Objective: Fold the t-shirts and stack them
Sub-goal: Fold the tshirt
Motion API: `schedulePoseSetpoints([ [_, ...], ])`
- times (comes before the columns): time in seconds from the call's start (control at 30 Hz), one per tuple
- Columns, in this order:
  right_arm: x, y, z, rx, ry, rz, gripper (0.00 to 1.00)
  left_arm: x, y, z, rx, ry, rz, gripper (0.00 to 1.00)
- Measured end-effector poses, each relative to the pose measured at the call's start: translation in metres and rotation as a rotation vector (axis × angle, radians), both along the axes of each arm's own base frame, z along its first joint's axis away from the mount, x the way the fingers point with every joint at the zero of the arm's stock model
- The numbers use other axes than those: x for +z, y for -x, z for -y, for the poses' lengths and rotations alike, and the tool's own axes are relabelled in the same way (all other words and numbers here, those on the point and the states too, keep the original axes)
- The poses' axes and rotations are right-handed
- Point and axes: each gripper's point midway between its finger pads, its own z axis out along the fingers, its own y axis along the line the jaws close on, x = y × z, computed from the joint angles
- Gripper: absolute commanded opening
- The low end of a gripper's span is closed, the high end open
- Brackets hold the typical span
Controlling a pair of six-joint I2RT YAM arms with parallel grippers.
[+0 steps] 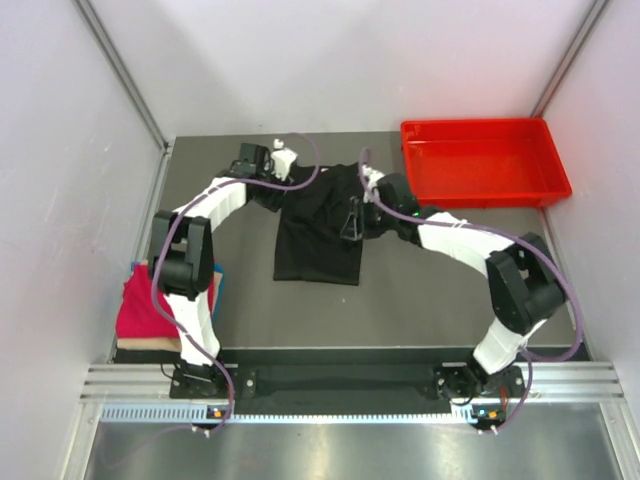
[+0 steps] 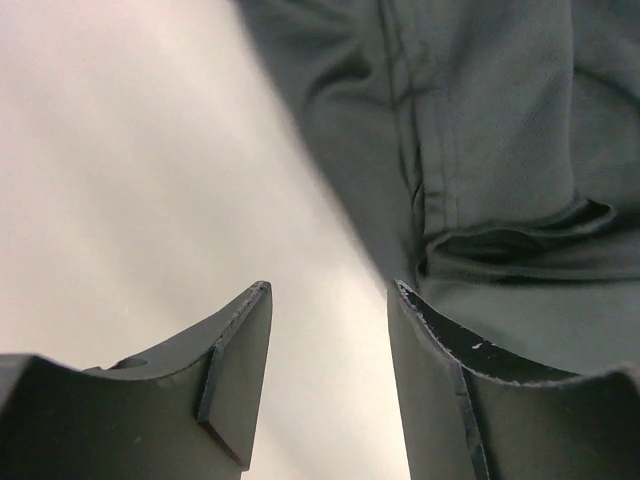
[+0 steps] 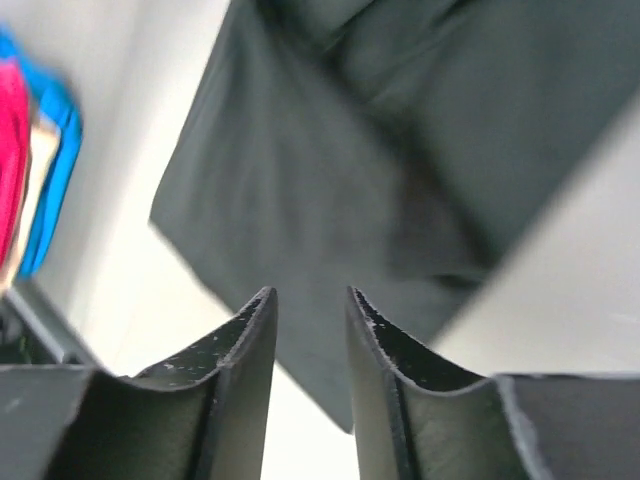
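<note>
A black t-shirt lies partly folded in the middle of the table, its sleeve hems bunched at the far end. My left gripper hovers at the shirt's far left corner. In the left wrist view it is open over bare table, with the black t-shirt just to its right. My right gripper hangs over the shirt's right side. Seen from the right wrist, it is open with nothing between its fingers, and the black t-shirt is below. A crimson t-shirt tops a pile at the left edge.
A red plastic tray stands at the far right corner. The pile at the left shows a blue edge and a beige layer under the crimson t-shirt. Grey walls close in both sides.
</note>
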Motion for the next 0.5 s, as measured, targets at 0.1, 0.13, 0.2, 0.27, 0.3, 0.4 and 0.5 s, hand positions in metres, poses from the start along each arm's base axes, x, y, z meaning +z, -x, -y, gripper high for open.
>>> schedulePoseSetpoints([
  [0.1,-0.023,0.022,-0.028,0.105,-0.005,-0.059,0.33,0.02,0.005,-0.013,0.052,0.096,0.002,0.57],
  [0.13,-0.033,0.028,-0.035,0.128,0.0,-0.084,0.33,0.027,0.007,-0.019,0.067,0.115,0.006,0.58],
  [0.2,-0.052,0.034,-0.045,0.159,0.012,-0.126,0.33,0.041,0.012,-0.032,0.1,0.148,0.015,0.59],
  [0.27,-0.066,0.031,-0.053,0.171,0.023,-0.153,0.32,0.053,0.015,-0.042,0.123,0.162,0.022,0.6],
  [0.3,-0.071,0.026,-0.057,0.172,0.027,-0.158,0.33,0.056,0.017,-0.045,0.129,0.168,0.021,0.6],
  [0.4,-0.08,0.01,-0.064,0.153,0.046,-0.156,0.34,0.057,0.027,-0.039,0.119,0.197,-0.01,0.6],
  [0.5,-0.084,-0.008,-0.065,0.112,0.089,-0.143,0.34,0.046,0.043,-0.029,0.091,0.228,-0.069,0.6],
])
